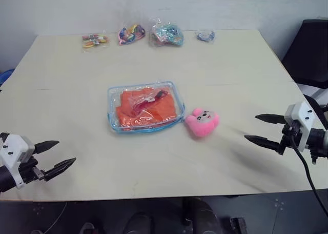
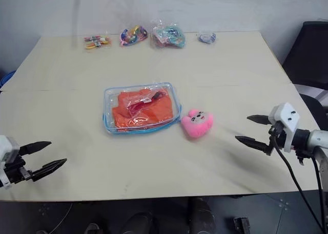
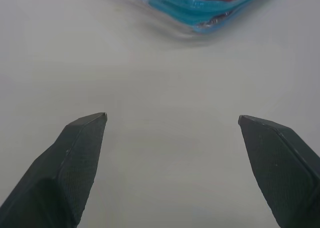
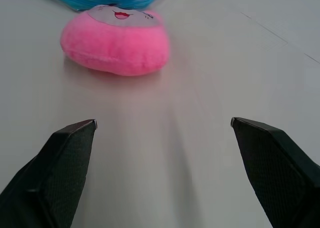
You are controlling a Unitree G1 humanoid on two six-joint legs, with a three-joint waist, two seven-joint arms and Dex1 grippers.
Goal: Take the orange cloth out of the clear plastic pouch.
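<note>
The clear plastic pouch [image 1: 145, 106] with light-blue edging lies flat in the middle of the table, and the orange cloth [image 1: 148, 108] sits folded inside it. A corner of the pouch [image 3: 200, 8] appears in the left wrist view beyond the fingers. My left gripper [image 1: 56, 154] hovers open near the table's front left edge, well short of the pouch. Over the front right of the table, my right gripper [image 1: 261, 129] is open and empty, pointing toward the pouch side.
A pink plush toy [image 1: 202, 122] lies just right of the pouch, between it and my right gripper. Several small clear bags of colourful items [image 1: 133, 35] line the table's far edge. A black chair [image 1: 310, 54] stands at the right.
</note>
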